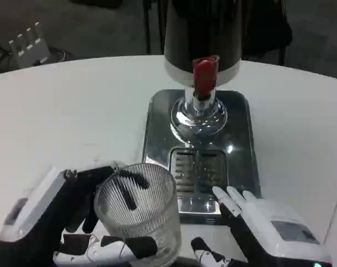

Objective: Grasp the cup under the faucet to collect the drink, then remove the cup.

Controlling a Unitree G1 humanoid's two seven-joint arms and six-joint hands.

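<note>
A clear ribbed cup point(137, 214) is held up above the near edge of the table, just left of the dispenser's drip grate point(197, 173). My left hand point(73, 222) grips it, with dark fingers on its far side and a white thumb across its lower front. The cup looks empty. The faucet with a red handle point(205, 75) and chrome spout point(199, 111) hangs over the steel base point(157, 111), well beyond the cup. My right hand point(263, 225) hovers at the tray's near right corner, its fingers spread and holding nothing.
The dark drink dispenser point(201, 33) stands on the steel base at the back middle of the round white table point(73, 105). A white router point(28, 43) lies on the floor beyond the table's left edge.
</note>
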